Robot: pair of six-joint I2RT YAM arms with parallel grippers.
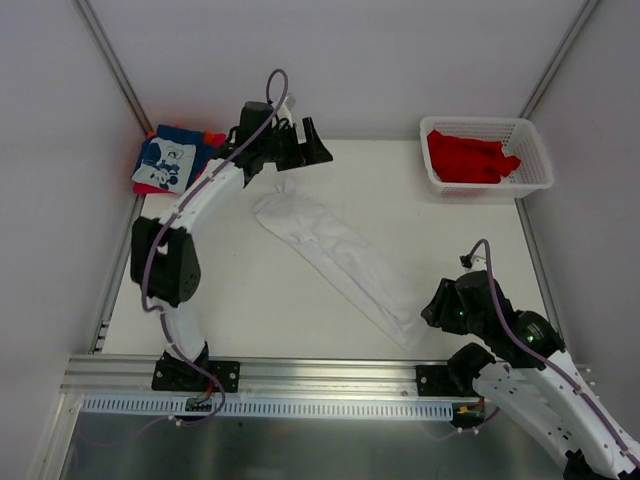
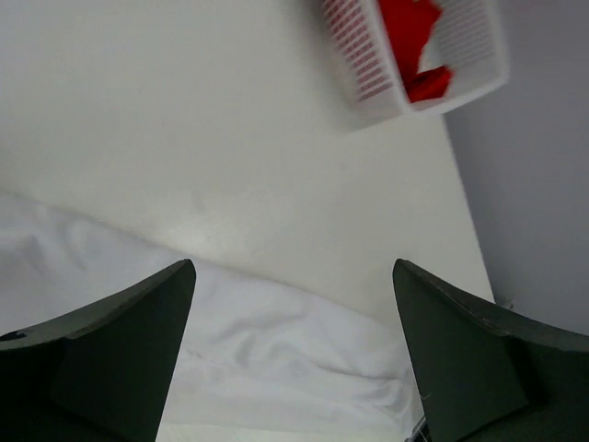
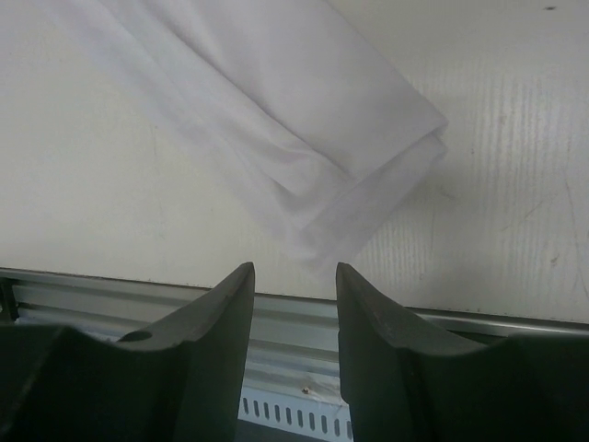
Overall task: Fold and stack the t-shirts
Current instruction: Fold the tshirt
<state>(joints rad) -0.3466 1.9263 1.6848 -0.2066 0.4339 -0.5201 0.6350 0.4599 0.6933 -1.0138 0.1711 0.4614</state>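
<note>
A plain white t-shirt [image 1: 340,265] lies folded into a long narrow strip, running diagonally from the back left to the near right of the table. My left gripper [image 1: 305,148] hovers open above its far end, and the wrist view shows the white cloth [image 2: 276,350] below wide-spread jaws [image 2: 293,267] that hold nothing. My right gripper [image 1: 437,305] is beside the strip's near end. Its jaws [image 3: 294,269] are open and empty, just short of the cloth's corner [image 3: 368,184]. A folded blue t-shirt with a white print [image 1: 170,160] tops a stack at the back left, with red and orange edges beneath.
A white lattice basket [image 1: 540,160] at the back right holds bright red t-shirts [image 1: 470,158]; it also shows in the left wrist view [image 2: 368,74]. A metal rail [image 1: 300,375] runs along the near table edge. Walls enclose both sides.
</note>
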